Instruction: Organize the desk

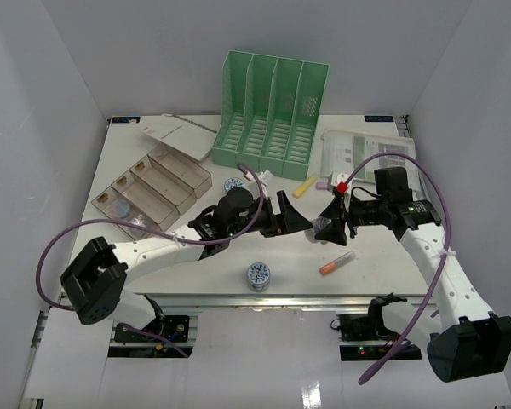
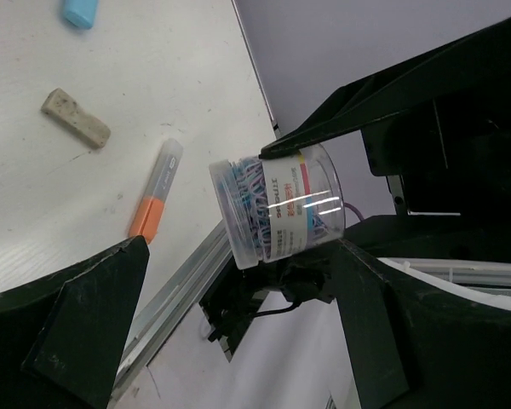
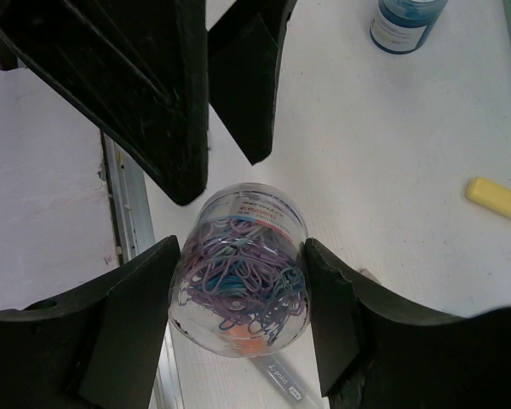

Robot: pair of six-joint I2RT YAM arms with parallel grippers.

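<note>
Jar hand-over in front of the rack

The jar (image 2: 277, 209) of paper clips is clamped by its sides in the half-closed right gripper (image 3: 238, 256), in the air in front of the green rack (image 1: 272, 111). The left gripper (image 1: 289, 217) is spread fully, empty, and aimed at the jar. The desk (image 1: 307, 277) lies beneath the rack and both arms. A transfer is judged to be in hand. Next, the left jaws would need to be closed on the jar before the right grip is released.
</note>
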